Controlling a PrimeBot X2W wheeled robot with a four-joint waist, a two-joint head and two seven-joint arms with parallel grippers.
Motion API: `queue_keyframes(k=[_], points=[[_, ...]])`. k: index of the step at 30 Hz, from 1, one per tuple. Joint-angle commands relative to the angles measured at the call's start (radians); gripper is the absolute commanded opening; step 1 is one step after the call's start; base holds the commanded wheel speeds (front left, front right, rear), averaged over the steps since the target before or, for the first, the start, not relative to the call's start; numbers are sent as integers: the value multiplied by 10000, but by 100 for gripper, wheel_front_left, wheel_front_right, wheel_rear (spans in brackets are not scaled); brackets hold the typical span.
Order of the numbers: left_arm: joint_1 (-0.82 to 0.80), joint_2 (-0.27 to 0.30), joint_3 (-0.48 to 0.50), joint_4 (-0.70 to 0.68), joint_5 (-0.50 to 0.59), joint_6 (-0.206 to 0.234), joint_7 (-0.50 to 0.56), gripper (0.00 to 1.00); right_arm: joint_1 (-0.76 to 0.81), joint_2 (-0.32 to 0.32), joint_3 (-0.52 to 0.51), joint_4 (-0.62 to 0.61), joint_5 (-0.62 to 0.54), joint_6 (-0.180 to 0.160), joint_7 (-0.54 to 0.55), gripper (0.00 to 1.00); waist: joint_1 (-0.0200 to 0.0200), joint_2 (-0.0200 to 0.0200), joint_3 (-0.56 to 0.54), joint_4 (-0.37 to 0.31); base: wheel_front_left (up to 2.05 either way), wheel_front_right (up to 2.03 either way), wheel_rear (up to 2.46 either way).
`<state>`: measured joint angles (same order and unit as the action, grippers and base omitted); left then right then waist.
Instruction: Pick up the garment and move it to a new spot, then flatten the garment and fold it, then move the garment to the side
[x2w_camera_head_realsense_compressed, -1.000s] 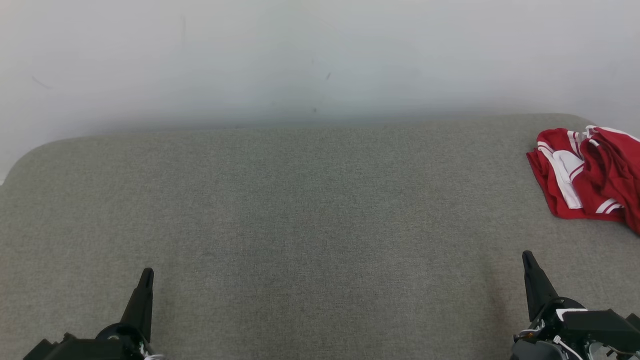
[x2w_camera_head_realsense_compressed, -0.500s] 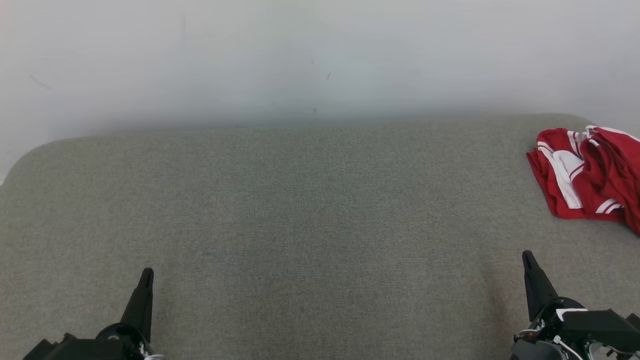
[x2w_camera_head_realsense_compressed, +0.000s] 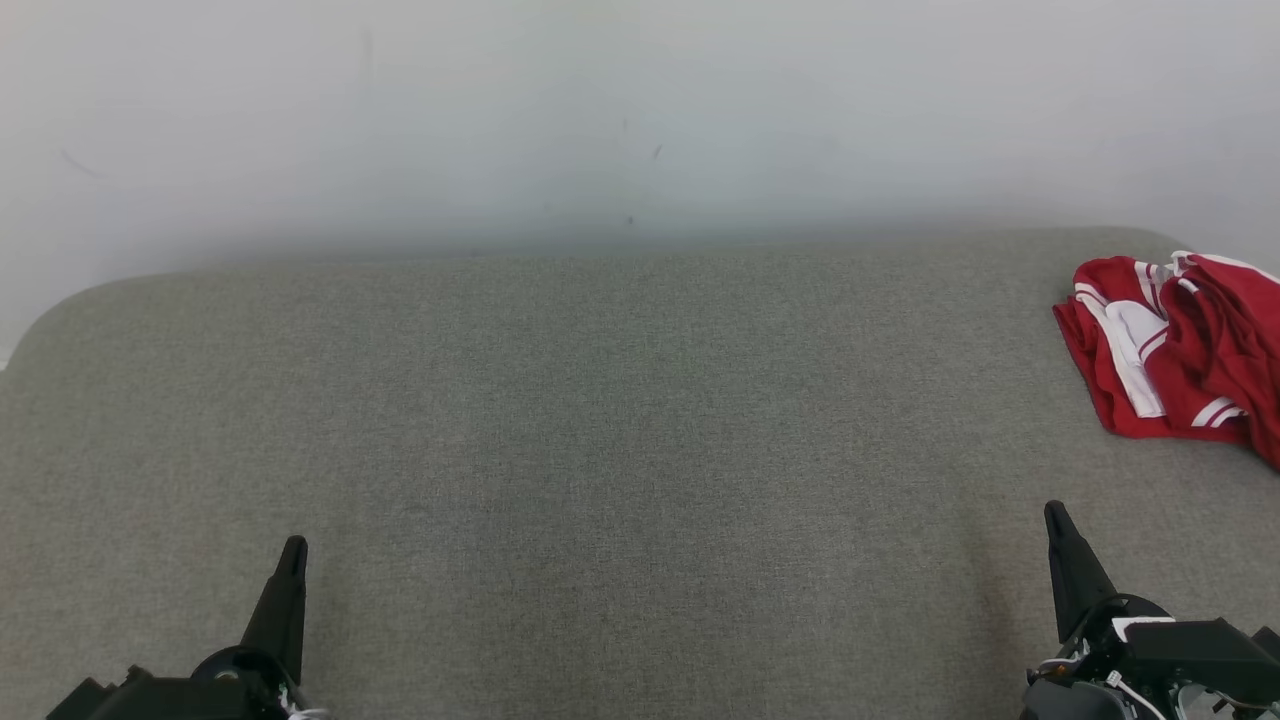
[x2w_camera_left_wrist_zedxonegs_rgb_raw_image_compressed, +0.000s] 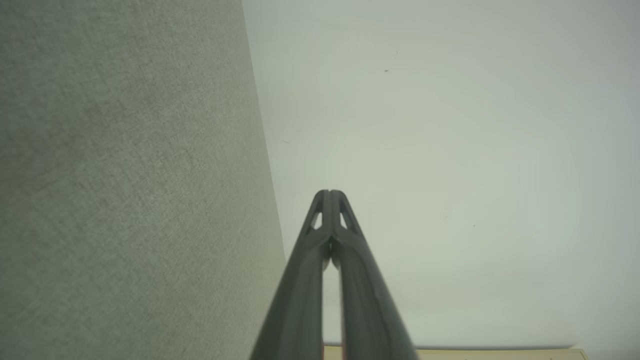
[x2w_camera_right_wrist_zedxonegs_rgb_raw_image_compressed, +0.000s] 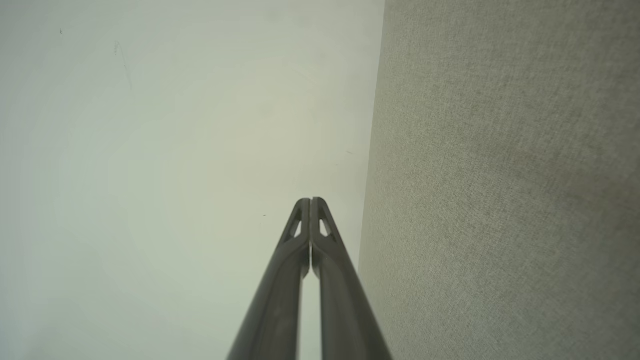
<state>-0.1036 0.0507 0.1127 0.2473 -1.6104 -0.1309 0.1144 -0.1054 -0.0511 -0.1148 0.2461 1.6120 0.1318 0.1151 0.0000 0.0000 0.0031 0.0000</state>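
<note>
My left gripper (x2w_camera_head_realsense_compressed: 293, 552) sits at 7 o'clock in the head view, closed, nothing in it, tip pointing toward 12. My right gripper (x2w_camera_head_realsense_compressed: 1056, 520) sits at 5 o'clock, also closed and empty, tip leaning slightly toward 11. Both are over the grey fabric surface (x2w_camera_head_realsense_compressed: 600, 450), whether touching it or just above I can't tell. The garment (x2w_camera_head_realsense_compressed: 1175, 350), red with white stripes and a white panel, lies crumpled at about 2 to 3 o'clock on the same surface, near its far right corner, partly cut off by the frame edge. It is well apart from both grippers; the right one is nearer, with bare fabric between them. Pale wall (x2w_camera_head_realsense_compressed: 600, 120) runs across the top, 10 to 2 o'clock, meeting the surface's back edge. Left wrist view: my two dark fingers (x2w_camera_left_wrist_zedxonegs_rgb_raw_image_compressed: 300, 290) pressed together at the tips, grey fabric toward 9, wall toward 3. Right wrist view: fingers (x2w_camera_right_wrist_zedxonegs_rgb_raw_image_compressed: 280, 295) shut tip to tip, fabric toward 3, wall toward 9.
</note>
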Motion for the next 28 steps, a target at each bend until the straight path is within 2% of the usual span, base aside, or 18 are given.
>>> queue_keyframes(k=[1,28], points=[[-105,-11,28,-35,-47,3,32,0,-62,22,-12,-26,14,-21,17,0,0,0,0,0,0,0,0],[-104,-11,27,-36,-48,3,32,0,-61,22,-9,-26,17,-21,14,0,0,0,0,0,0,0,0]])
